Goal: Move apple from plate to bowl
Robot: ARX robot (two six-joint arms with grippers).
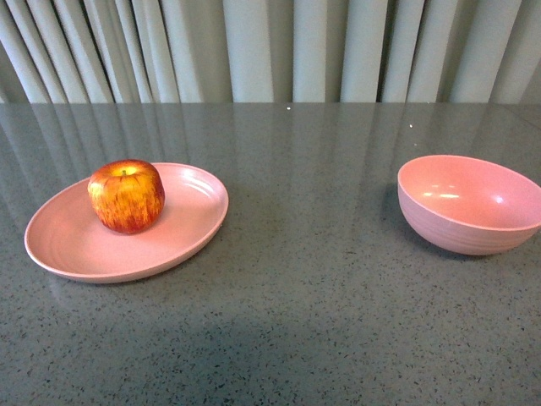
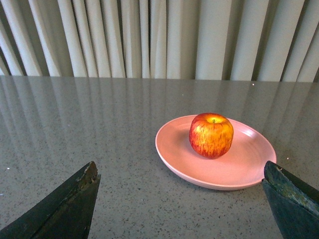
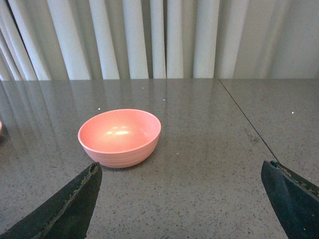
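The red apple [image 1: 127, 195] with yellow streaks stands upright on the shallow pink plate [image 1: 68, 245] at the left of the grey table. The deep pink bowl [image 1: 470, 204] stands empty at the right. Neither arm shows in the front view. In the left wrist view the apple [image 2: 211, 135] sits on the plate [image 2: 239, 172] ahead of my open left gripper [image 2: 180, 172], whose jaws stand wide apart and empty. In the right wrist view the bowl [image 3: 120, 137] lies ahead of my open, empty right gripper [image 3: 180, 172].
The table [image 1: 304, 321] is dark grey speckled stone. A seam [image 3: 246, 122] runs across it beside the bowl in the right wrist view. Pale pleated curtains [image 1: 270, 51] hang behind the far edge.
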